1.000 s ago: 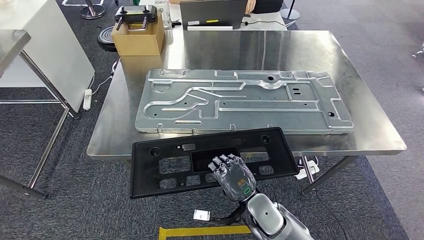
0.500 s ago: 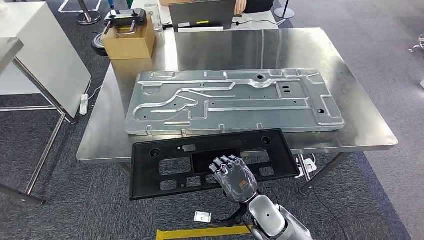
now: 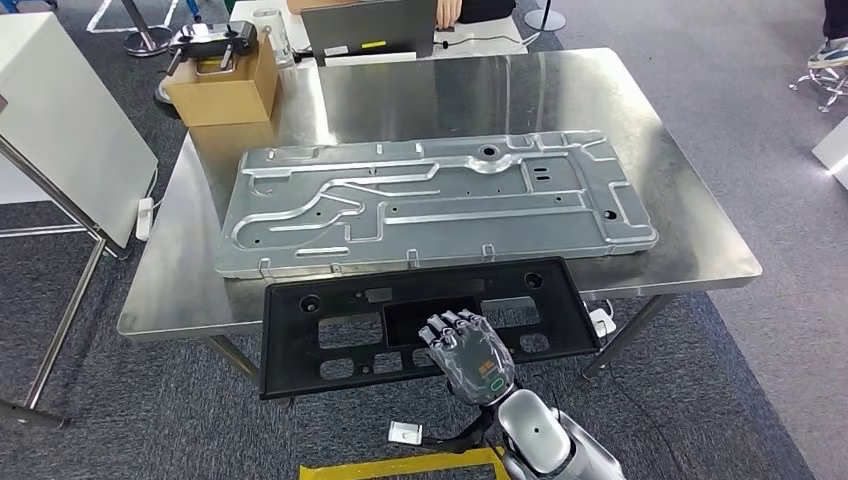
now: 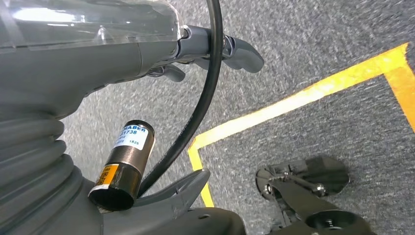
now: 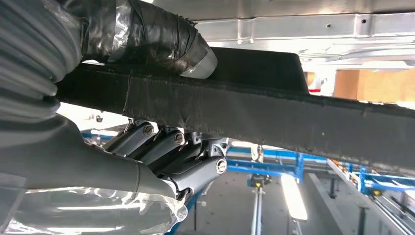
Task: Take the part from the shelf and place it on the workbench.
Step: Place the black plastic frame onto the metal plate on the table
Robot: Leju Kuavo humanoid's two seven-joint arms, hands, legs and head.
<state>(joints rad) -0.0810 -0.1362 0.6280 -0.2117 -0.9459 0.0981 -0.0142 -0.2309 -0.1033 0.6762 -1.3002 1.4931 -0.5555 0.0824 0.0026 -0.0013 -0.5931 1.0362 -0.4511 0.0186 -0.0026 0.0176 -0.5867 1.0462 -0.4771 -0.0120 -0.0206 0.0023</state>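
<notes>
A: Where is the part (image 3: pixel 425 322) just now?

B: In the right hand (image 3: pixel 470 353), held out flat in front of the robot. The fingers (image 3: pixel 447 327) are closed over its near middle bar; in the right wrist view the thumb (image 5: pixel 147 36) presses one face of the black frame and the darker fingers curl against the other. So it is gripped, not resting on anything.

A: And the surface (image 3: pixel 690 230)?

B: Beyond the fingers, straight ahead. The far long edge of the part overlaps the near rim in the head view, but most of it hangs short of the surface, over the carpet.

A: Which way does it run?

B: Its long axis lies crosswise to the fingers, parallel to the near rim and to the big stamped metal panel (image 3: pixel 430 200) lying past it.

A: So the move?

B: I judge it must go forward, away from the wrist, onto the surface.

A: The left hand (image 4: pixel 215 46)?

B: It hangs over the carpet with fingers loosely curled, holding nothing.
</notes>
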